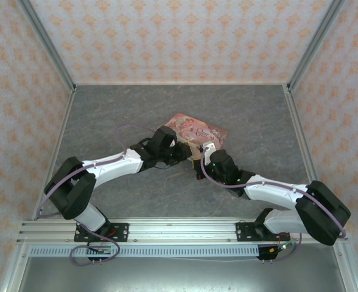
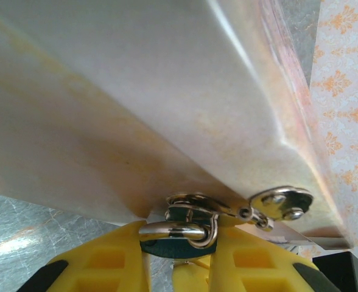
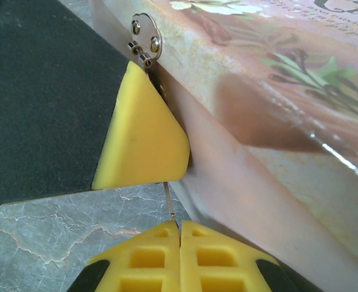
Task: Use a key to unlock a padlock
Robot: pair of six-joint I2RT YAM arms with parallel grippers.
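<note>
My left jaws are closed on the padlock, its teal body pinched between the yellow left fingers, with the silver shackle lying across their tips. My right jaws are shut tip to tip on the key, a thin metal blade seen edge-on that rises from between the right fingers. The padlock hangs at the side wall of the pink tin, its shackle hooked through a small metal loop linked to the round riveted plate fixed to that wall. In the right wrist view, one of the left fingers shows as a yellow wedge pressed against the tin just below the plate. The key's tip reaches the lower edge of that wedge. I cannot tell whether it touches the padlock, because the wedge hides the lock from that side. From above, my two arms reach inward and meet at the tin's near side, about the middle of the grey marbled worktop.
</note>
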